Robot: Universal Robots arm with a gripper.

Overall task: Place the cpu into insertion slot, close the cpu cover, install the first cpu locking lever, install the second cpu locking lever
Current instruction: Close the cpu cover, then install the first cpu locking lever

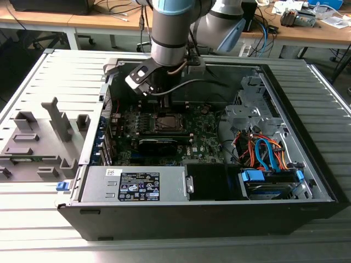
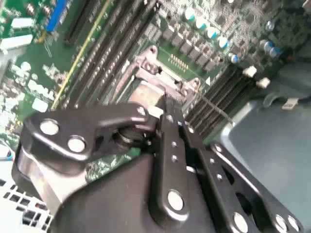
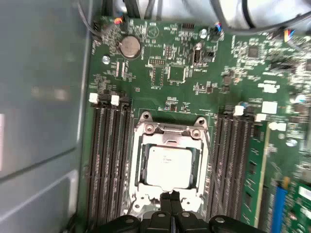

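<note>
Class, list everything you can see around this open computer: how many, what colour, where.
computer case: one, black, open on table
table: one, grey slatted, under case
motherboard: one, green, inside case
insertion slot: one, silvery rim, mid-board
cpu: one, silvery-tan, in insertion slot
cpu cover: one, silvery, framing cpu
power supply: one, silver, beside motherboard
cables: several, orange and blue, exterior view's right
fixture: one, grey, exterior view's left
arm: one, grey-blue, reaching into case
tool: one, black, shut, at slot's edge

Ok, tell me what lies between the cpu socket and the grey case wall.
A bank of long black slots runs between the insertion slot and the grey case wall, seen in the first wrist view.
</note>
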